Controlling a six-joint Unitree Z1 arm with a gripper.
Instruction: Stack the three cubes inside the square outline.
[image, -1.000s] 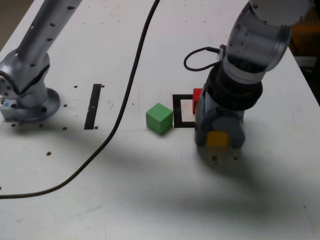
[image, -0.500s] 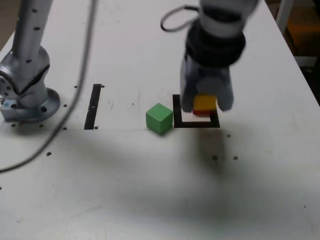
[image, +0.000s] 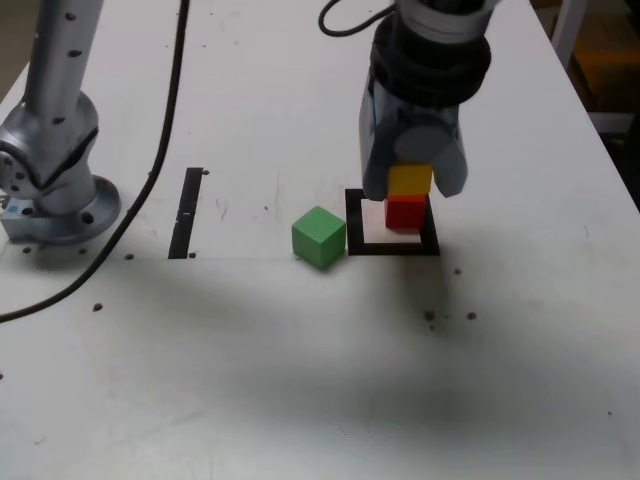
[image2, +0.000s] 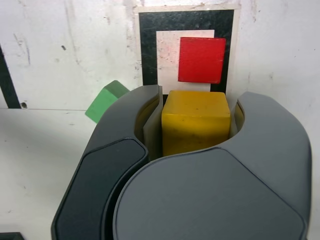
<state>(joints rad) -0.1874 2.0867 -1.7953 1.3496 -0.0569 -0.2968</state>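
My gripper (image: 412, 180) is shut on the yellow cube (image: 410, 179) (image2: 196, 120) and holds it just above the red cube (image: 406, 212) (image2: 201, 60). Whether the two cubes touch I cannot tell. The red cube rests inside the square outline (image: 362, 246) (image2: 148, 50), toward its far right part in the exterior view. The green cube (image: 318, 237) (image2: 104, 101) sits on the table just outside the outline, at its left side in the exterior view.
A straight black strip (image: 186, 212) lies on the white table (image: 300, 380) left of the green cube in the exterior view. The arm's metal base (image: 50, 190) stands at the far left, and a black cable (image: 150, 190) trails across the table beside it.
The gripper carried the yellow cube from the near side of the outline up and back over the red cube. The cable swung left with the arm.
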